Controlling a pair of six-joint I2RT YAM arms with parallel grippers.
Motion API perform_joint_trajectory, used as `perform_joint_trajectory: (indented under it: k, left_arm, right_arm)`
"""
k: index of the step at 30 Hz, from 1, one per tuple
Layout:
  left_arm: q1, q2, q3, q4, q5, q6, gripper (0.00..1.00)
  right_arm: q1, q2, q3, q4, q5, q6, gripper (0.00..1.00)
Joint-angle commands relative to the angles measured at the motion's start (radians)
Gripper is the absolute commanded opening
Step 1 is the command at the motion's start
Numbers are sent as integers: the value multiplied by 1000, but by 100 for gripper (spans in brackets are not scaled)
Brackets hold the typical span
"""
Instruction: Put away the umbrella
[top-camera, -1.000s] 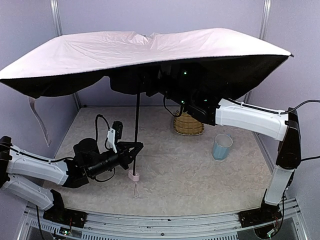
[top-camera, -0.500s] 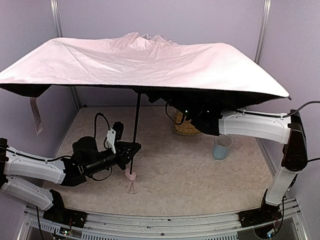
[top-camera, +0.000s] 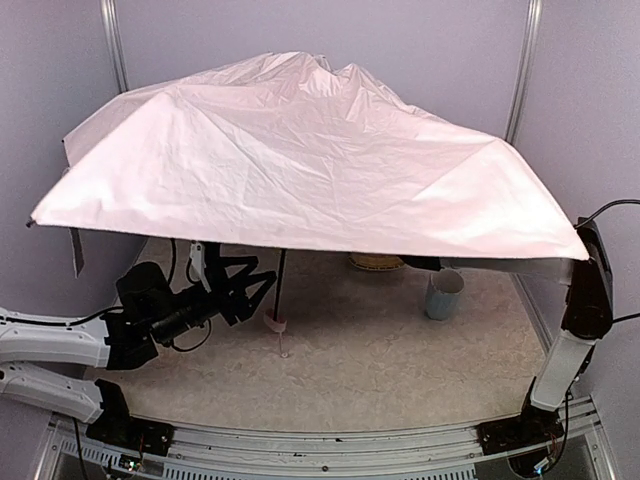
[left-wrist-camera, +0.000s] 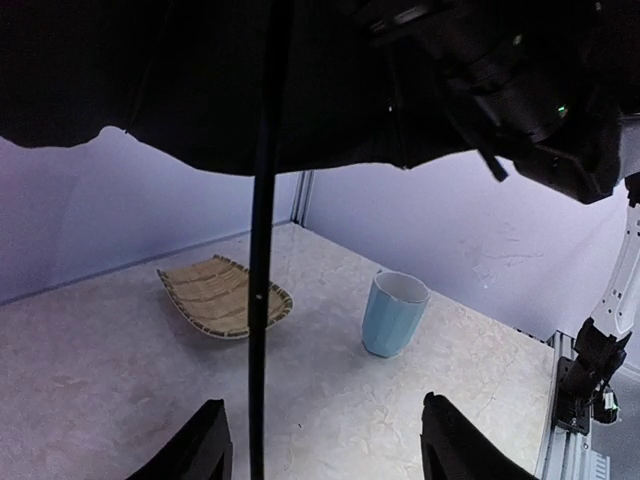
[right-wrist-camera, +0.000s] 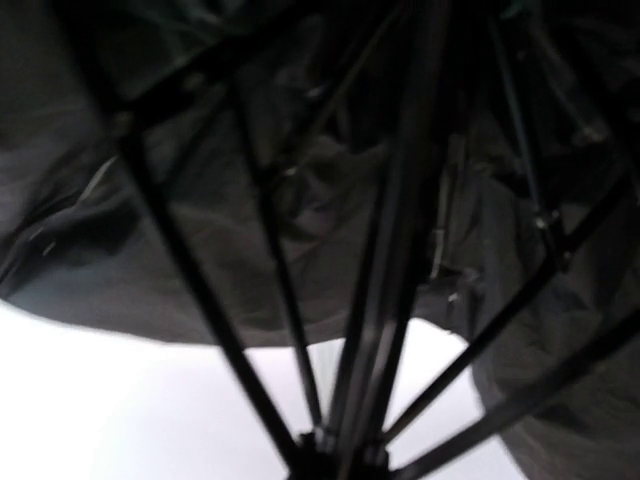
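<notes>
The umbrella (top-camera: 300, 160) stands open over my worktop (top-camera: 400, 350), its pale-pink canopy crumpled at the peak (black lining underneath). Thin black shaft (top-camera: 280, 280) near upright, small pink handle (top-camera: 275, 322) low by the worktop, strap dangling.

Umbrella shaft (left-wrist-camera: 262, 250), woven tray (left-wrist-camera: 222, 297), blue cup (left-wrist-camera: 393, 314)

Wearing glossy white shells along the left arm (top-camera: 50, 345) and on the lower link of the right arm (top-camera: 560, 370). Bulging into bulky black housings at the joints. Trailing a thin black cable (top-camera: 606, 209) off the right arm's black elbow. Ending in the left gripper (left-wrist-camera: 325, 450) — matte black fingers (left-wrist-camera: 200, 450), blunt and rounded at the tips. Resting on dark base blocks (top-camera: 125, 432) — speckled with tiny coloured lights.
</notes>
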Motion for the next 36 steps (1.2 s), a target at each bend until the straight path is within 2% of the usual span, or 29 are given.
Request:
perform_joint_trajectory:
  k: [1,4,7,9,12,14,15,21,26,30,32,36]
  left_arm:
    - [4,-140,17,-111,41,41,64]
    - [5,-321,-13,-194,13,43,63]
    - [5,-479,-27,-258,-114,7,60]
    - [6,-566,-21,-292,-310,-55,59]
    - [25,-629,19,-428,-776,-218,53]
    - [65,-627,55,-505,-915,-298,50]
    - [92,-617,69,-508,-924,-298,50]
    - [329,-470,297,-607,-728,-320,62]
    - [535,-373,499,-676,-447,-277,64]
    - [562,-273,585,-584,-37,-198,69]
    - [550,-185,637,-559,159,-159,76]
    - [527,-23,735,-550,395,-126,88]
  right_arm:
    - [-59,-74,-16,93,63,-67,0]
    - [-122,-118,-62,93,42,-43,0]
    - [-166,-155,-97,77,34,-73,0]
    - [-187,-169,-98,47,29,-83,0]
    - [-206,-179,-100,27,2,-97,0]
    - [-213,-179,-91,13,-9,-94,0]
    - [-215,-176,-85,2,-21,-91,0]
    - [-215,-148,-31,-59,-123,-80,0]
    - [-215,-144,-39,-100,-182,-97,0]
    - [-199,-111,-37,-145,-199,-83,0]
    - [-165,-86,-34,-145,-165,-102,0]
    - [-102,-22,-3,-115,-168,-122,0]
